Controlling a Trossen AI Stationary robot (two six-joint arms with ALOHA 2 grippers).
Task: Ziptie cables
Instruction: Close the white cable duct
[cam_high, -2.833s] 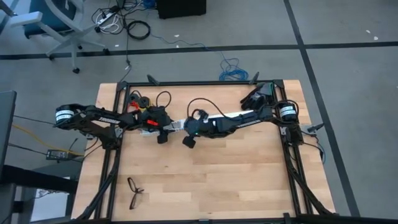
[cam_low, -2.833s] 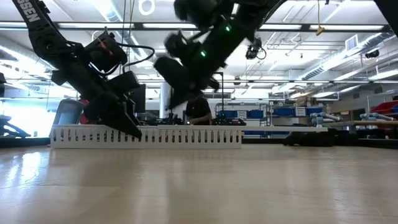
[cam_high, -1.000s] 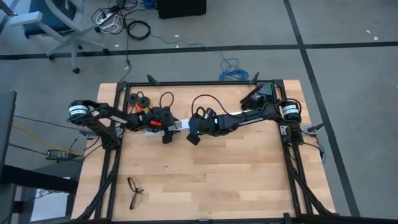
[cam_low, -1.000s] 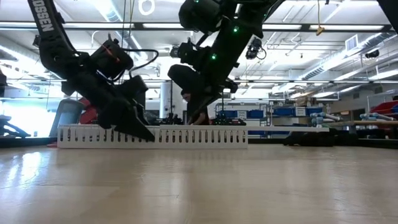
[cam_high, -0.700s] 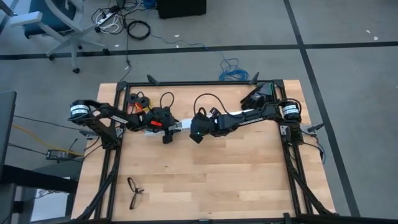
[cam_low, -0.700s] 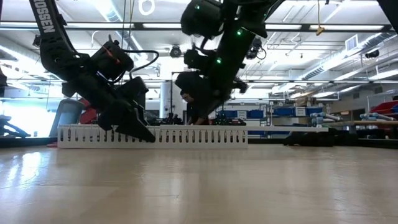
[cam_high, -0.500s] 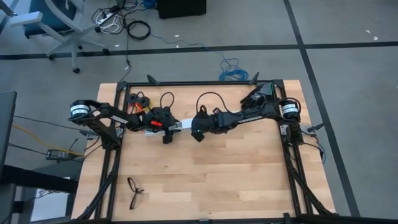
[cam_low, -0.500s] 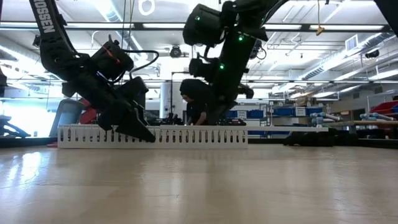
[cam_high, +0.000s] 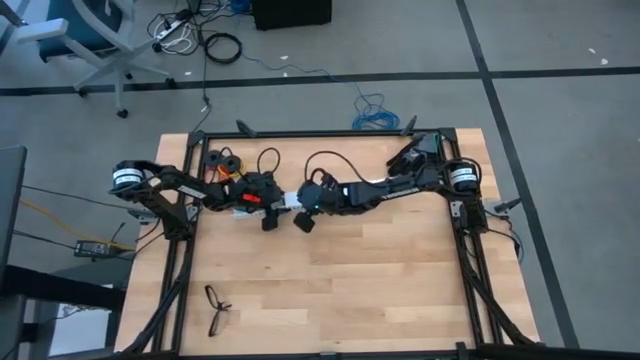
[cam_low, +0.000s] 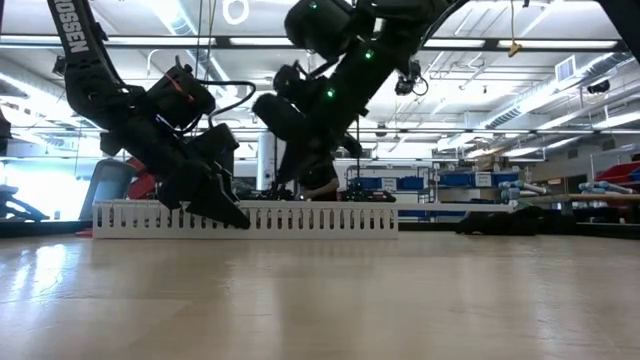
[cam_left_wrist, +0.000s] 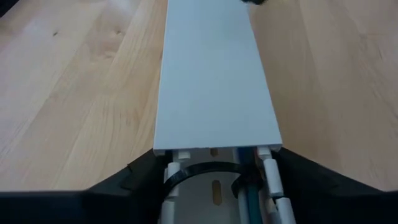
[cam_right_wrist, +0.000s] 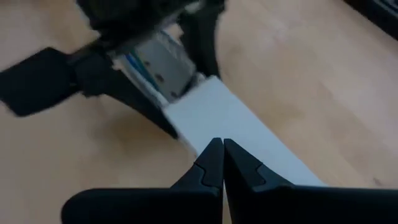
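A long white slotted rail (cam_low: 300, 218) lies on the table's far half, a flat white cover (cam_left_wrist: 214, 81) on most of it. At its uncovered end, blue and white cables (cam_left_wrist: 252, 199) run inside the channel. A thin black strip (cam_left_wrist: 196, 173) arcs across them; I cannot tell whether it is the ziptie. My left gripper (cam_high: 274, 206) straddles this end. My right gripper (cam_right_wrist: 222, 149) is shut, its tips at the cover just beyond the left gripper (cam_right_wrist: 143, 68). My left gripper has the rail's uncovered end between its two fingers (cam_left_wrist: 134, 180), one on each long slotted side (cam_left_wrist: 169, 163). The fingers slant down from the table's left and lie along the rail. The rail rests flat on the table. My right gripper's shut tips stand at the white cover (cam_right_wrist: 239, 127); I cannot tell whether they touch it.
A red and yellow wire with two black spools (cam_high: 224, 160) and a black cable loop (cam_high: 263, 157) lie far left. Folded glasses (cam_high: 216, 306) lie near left. A dark object (cam_high: 414, 150) sits at the far right corner. Bare wood (cam_high: 380, 280) fills the near half.
My right gripper, still shut, has swung a little toward the table's left along the rail, closer to my left gripper, and has tipped somewhat. The rail and my left gripper have stayed where they were.
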